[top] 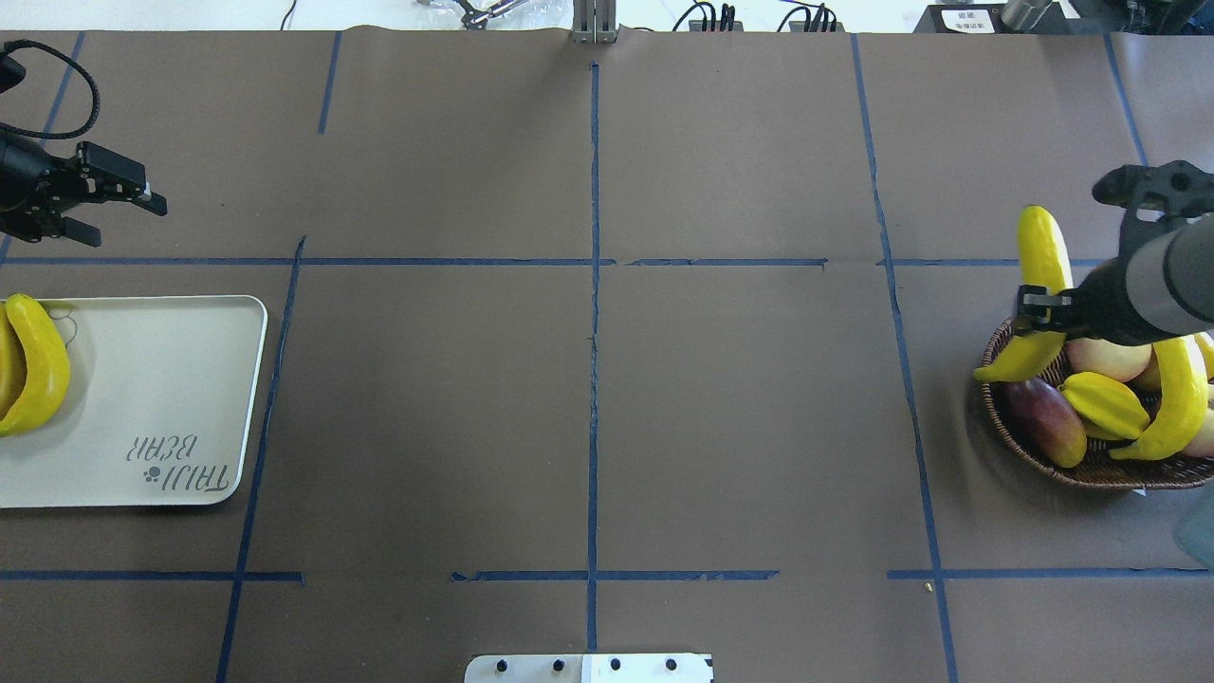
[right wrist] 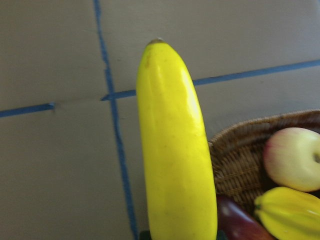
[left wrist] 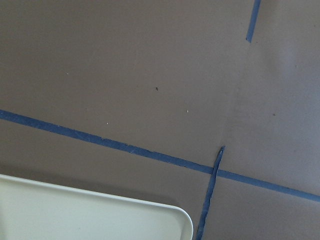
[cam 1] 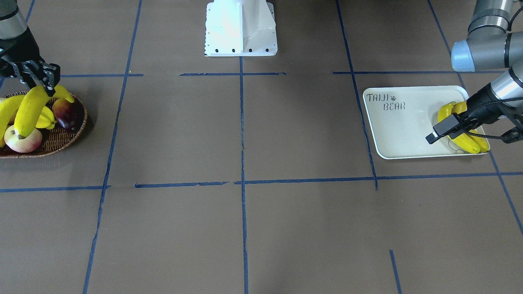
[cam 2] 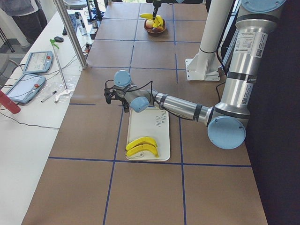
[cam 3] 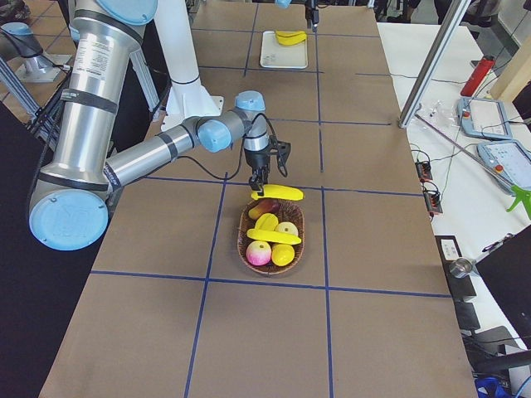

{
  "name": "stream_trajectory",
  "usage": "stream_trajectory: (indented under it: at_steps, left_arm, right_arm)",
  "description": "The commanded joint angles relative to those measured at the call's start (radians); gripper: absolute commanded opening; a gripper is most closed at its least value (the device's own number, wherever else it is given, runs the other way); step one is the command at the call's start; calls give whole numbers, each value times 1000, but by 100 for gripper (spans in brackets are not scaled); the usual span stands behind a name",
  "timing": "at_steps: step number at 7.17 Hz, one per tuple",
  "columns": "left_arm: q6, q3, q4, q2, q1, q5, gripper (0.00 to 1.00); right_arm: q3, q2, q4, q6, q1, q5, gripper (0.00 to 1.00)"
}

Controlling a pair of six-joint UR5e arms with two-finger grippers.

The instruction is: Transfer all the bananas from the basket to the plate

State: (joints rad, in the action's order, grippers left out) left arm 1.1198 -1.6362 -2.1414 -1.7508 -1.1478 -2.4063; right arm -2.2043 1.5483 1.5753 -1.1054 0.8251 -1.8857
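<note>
My right gripper (top: 1041,305) is shut on a yellow banana (top: 1039,275) and holds it lifted over the far left rim of the wicker basket (top: 1007,422). The held banana stands in the middle of the right wrist view (right wrist: 175,150). A second banana (top: 1178,398) lies in the basket. Two bananas (top: 36,365) lie side by side at the left end of the cream "TAIJI BEAR" plate (top: 171,379). My left gripper (top: 119,218) is open and empty, above the table just beyond the plate's far edge. The left wrist view shows mostly taped tabletop and a plate corner (left wrist: 125,217).
The basket also holds a ridged yellow starfruit (top: 1105,403), a dark red fruit (top: 1043,422) and apples (top: 1105,359). The robot's white base (cam 1: 241,28) stands at the table's near edge. Blue tape lines cross the brown tabletop.
</note>
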Motion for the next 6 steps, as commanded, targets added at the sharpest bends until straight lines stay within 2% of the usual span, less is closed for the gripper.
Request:
stream_trajectory:
  at_steps: [1, 2, 3, 4, 6]
  left_arm:
    - [2, 1, -8, -61, 35, -1, 100]
    - [8, 1, 1, -108, 64, -1, 100]
    - [58, -2, 1, -145, 97, -1, 100]
    - [172, -1, -2, -214, 100, 1, 100]
    - [314, -5, -11, -292, 149, 1, 100]
  right_arm:
    - [110, -255, -3, -16, -55, -19, 4]
    - [150, -340, -6, -63, -108, -26, 3]
    - [190, -425, -79, -179, -151, -23, 3]
    - [222, -434, -245, -286, -185, -18, 3]
    - [366, -439, -600, -336, -224, -13, 2]
